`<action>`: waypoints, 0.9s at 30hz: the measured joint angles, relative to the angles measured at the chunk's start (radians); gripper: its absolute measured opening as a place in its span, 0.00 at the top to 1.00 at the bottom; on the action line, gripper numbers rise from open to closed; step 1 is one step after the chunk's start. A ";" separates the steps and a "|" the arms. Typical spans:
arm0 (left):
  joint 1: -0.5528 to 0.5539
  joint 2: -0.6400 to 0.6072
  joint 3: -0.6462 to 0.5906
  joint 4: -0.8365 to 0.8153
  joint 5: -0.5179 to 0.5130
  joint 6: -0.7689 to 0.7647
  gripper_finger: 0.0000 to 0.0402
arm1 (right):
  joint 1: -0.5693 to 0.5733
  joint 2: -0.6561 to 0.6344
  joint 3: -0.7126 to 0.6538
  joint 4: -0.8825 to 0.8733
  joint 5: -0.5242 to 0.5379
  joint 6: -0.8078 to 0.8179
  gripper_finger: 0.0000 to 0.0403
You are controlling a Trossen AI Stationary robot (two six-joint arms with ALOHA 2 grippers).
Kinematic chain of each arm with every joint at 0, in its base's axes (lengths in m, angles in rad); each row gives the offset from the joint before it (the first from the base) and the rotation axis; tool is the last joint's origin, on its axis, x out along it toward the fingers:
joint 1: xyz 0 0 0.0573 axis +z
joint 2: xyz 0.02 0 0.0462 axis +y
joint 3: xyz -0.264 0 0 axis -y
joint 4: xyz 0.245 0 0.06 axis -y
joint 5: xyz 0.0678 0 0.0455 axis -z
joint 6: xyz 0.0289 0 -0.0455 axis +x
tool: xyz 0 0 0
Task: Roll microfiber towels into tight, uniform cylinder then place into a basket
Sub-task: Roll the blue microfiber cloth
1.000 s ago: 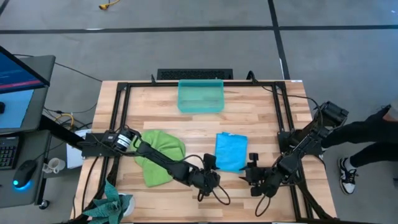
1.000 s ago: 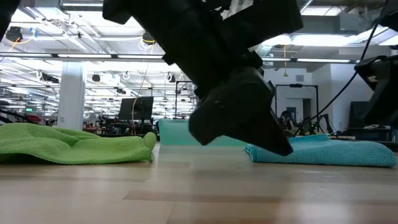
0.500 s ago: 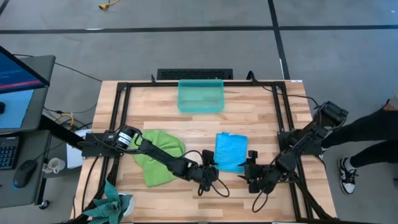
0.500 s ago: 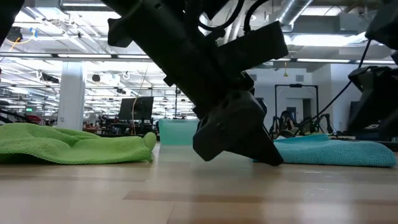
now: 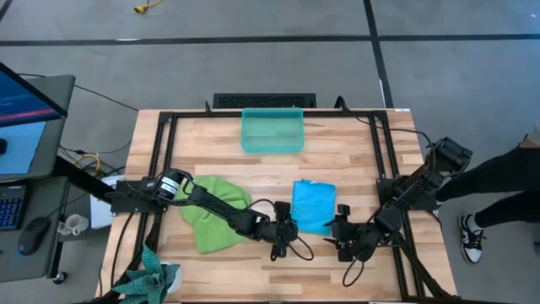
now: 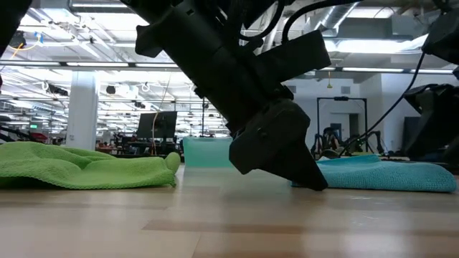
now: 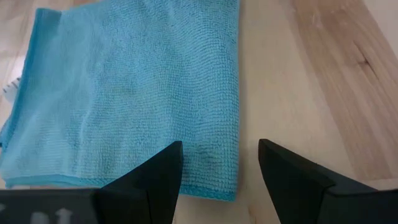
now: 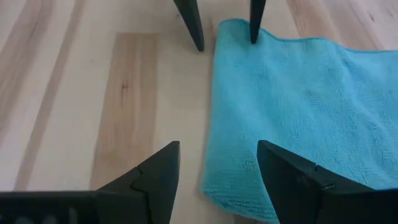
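Observation:
The sky-blue towel [image 5: 313,205] lies folded flat on the table right of centre, and also shows in the low view [image 6: 387,172]. The lime green towel [image 5: 215,211] lies crumpled at centre left. The teal-green basket [image 5: 272,129] stands at the far edge. My left gripper [image 7: 219,168] is open low over the blue towel's near left corner, one finger over the cloth and one over bare wood. My right gripper [image 8: 217,165] is open at the towel's near right corner, likewise astride its edge. My left gripper points down at the blue towel's near edge [image 8: 254,38]. One fingertip [image 8: 254,22] stands on or just over the cloth and the other [image 8: 193,31] is beside it on the wood. I cannot tell whether they touch.
Black frame rails [image 5: 160,169] run along the table's sides. A darker teal-green cloth [image 5: 148,274] lies over a white container at the near left corner. A person's leg and shoe [image 5: 472,232] show beyond the right edge. Bare wood lies between the towels and the basket.
My left gripper has gone toward the far edge and down to the blue towel's near left corner. My right gripper has barely moved at the towel's near right corner. The towels have stayed where they were.

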 joint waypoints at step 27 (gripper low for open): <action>-0.015 0.005 -0.001 -0.007 0.062 -0.121 0.88 | -0.006 0.000 -0.124 0.191 -0.113 0.095 0.41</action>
